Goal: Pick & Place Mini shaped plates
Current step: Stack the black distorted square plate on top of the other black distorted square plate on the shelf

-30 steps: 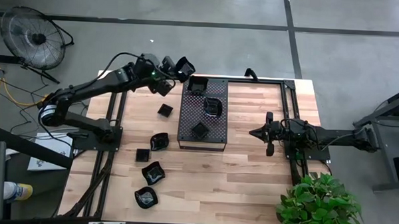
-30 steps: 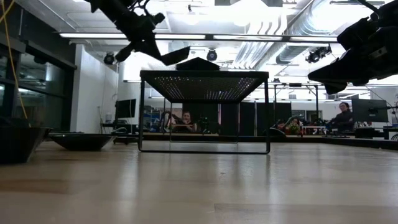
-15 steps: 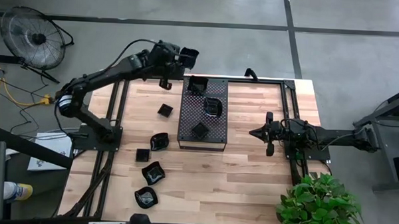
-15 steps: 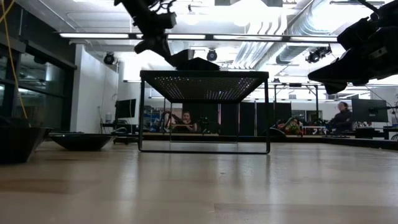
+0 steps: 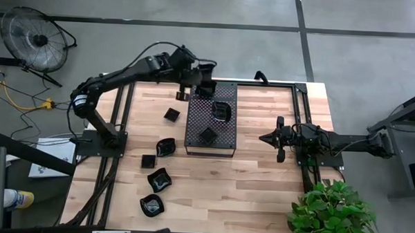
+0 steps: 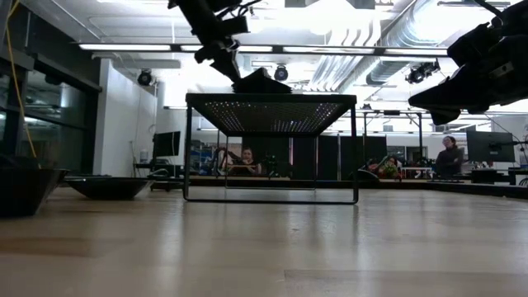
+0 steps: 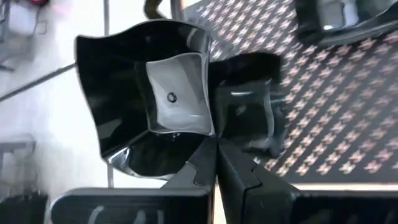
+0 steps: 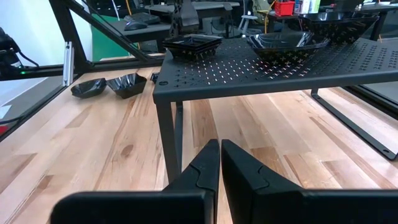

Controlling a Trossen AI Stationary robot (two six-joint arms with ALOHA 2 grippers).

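Note:
My left gripper is over the far left corner of the perforated black tray, shut on a wavy-edged mini plate. Right below it a square plate sits on the tray. Two more plates also sit on the tray. Several plates lie on the wooden table to the tray's left, among them one and another. My right gripper waits shut, to the right of the tray. My left gripper pinches the wavy plate's rim between its two fingers, on one side of the plate. The fingers slant down from the table's left. The plate is held tilted just above the tray; whether it touches the square plate beneath it, I cannot tell.
The tray stands on thin legs above the table. A black frame runs along the table's right part, and a potted plant sits at the near right corner. A fan stands on the floor beyond the far left.
My left gripper has carried the wavy plate toward the table's right, from beyond the far left of the tray to over the tray's far left corner. Its wrist has rolled, turning the plate about, and it has stayed shut on the plate.

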